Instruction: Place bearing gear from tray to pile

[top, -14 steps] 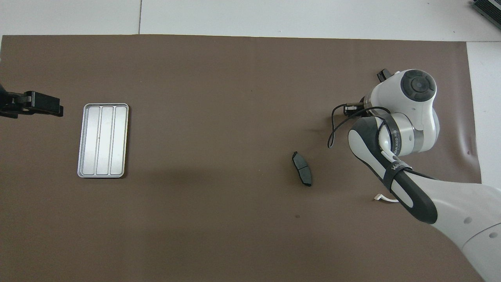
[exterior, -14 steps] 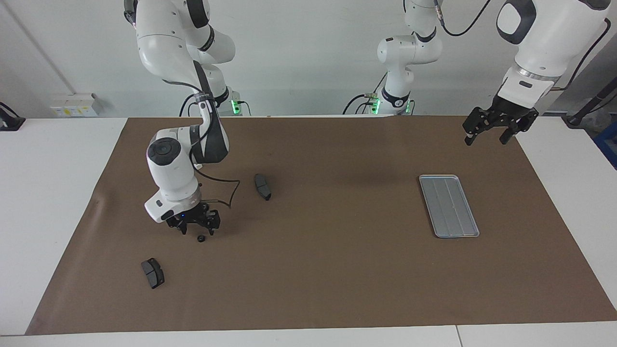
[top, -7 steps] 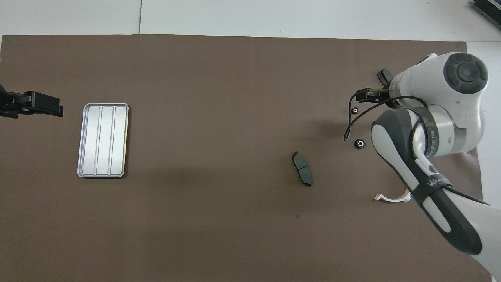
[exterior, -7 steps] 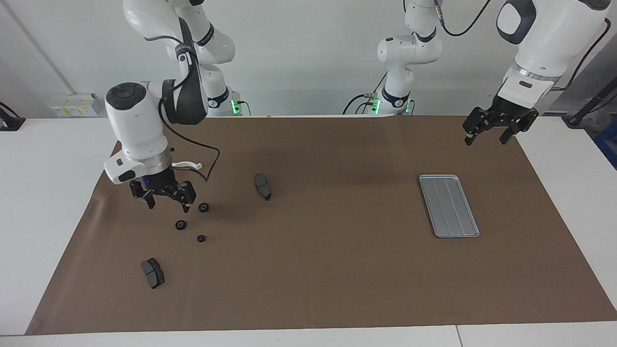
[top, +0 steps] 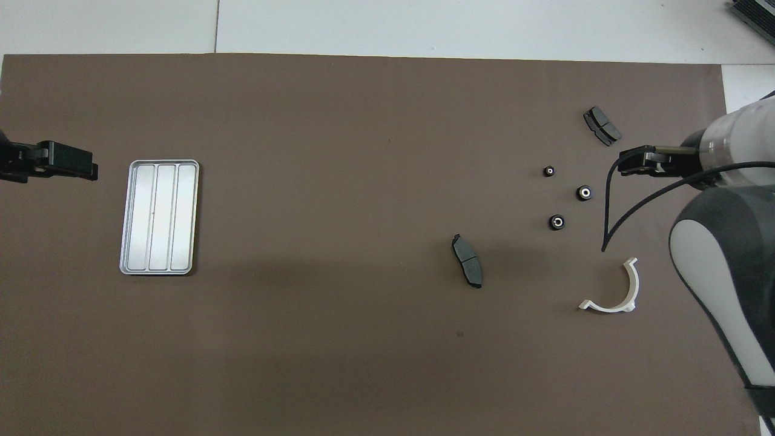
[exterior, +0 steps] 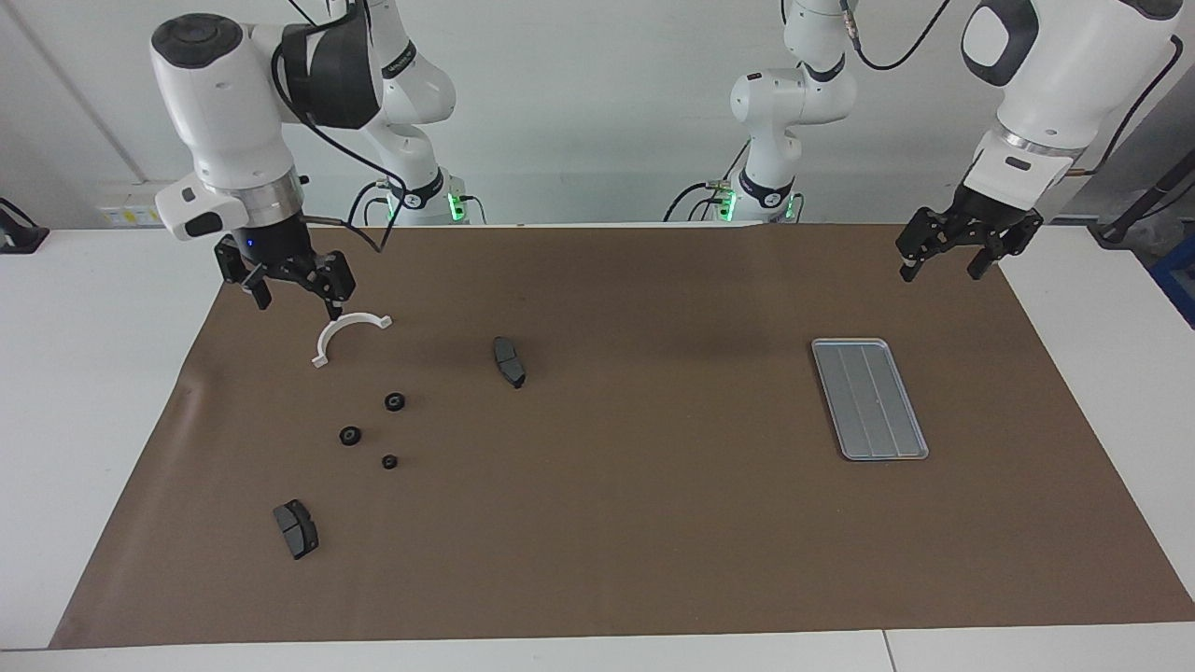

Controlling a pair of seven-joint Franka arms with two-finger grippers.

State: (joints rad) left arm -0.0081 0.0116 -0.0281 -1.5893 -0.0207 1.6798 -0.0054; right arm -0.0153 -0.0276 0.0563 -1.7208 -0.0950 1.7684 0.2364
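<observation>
The silver-grey tray (exterior: 868, 399) lies bare on the brown mat toward the left arm's end; it also shows in the overhead view (top: 159, 217). The pile is three small black discs (exterior: 395, 402) (exterior: 350, 436) (exterior: 389, 461) toward the right arm's end, seen from overhead too (top: 556, 222) (top: 584, 193) (top: 549, 171). My right gripper (exterior: 291, 297) is open and empty, raised over the mat beside the white bracket and clear of the discs; it also shows overhead (top: 629, 162). My left gripper (exterior: 941, 266) (top: 85, 165) is open and empty, waiting in the air beside the tray.
A white half-ring bracket (exterior: 347, 334) lies nearer to the robots than the discs. One dark grey curved pad (exterior: 509, 361) lies toward the mat's middle. Another pad (exterior: 296, 528) lies farther from the robots than the discs.
My right gripper has risen from just above the discs and drawn back toward its base, open and empty. That uncovered the three discs and the bracket. The left arm has not moved.
</observation>
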